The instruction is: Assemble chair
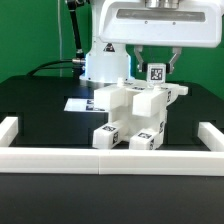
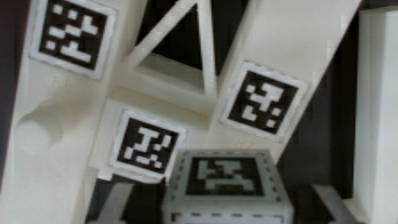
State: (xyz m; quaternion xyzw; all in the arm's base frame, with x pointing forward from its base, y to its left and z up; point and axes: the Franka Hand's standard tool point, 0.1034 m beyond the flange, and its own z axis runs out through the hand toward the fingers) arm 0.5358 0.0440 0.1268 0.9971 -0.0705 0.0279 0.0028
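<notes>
The partly joined chair [image 1: 128,105] stands mid-table, white blocky parts with square tags, and four chunky legs [image 1: 108,136] point toward the front wall. My gripper [image 1: 156,68] hangs over its right side in the exterior view, shut on a small white tagged block [image 1: 156,73]. In the wrist view that block [image 2: 222,182] sits between my dark fingers [image 2: 139,205], with the gripper [image 2: 228,208] just above the chair's tagged slanted pieces [image 2: 263,100]. Where the block meets the chair is hidden.
A low white border wall [image 1: 110,157] runs along the front and up both sides [image 1: 12,128]. The marker board [image 1: 76,103] lies flat behind the chair on the exterior view's left. The robot's white base [image 1: 103,62] stands at the back.
</notes>
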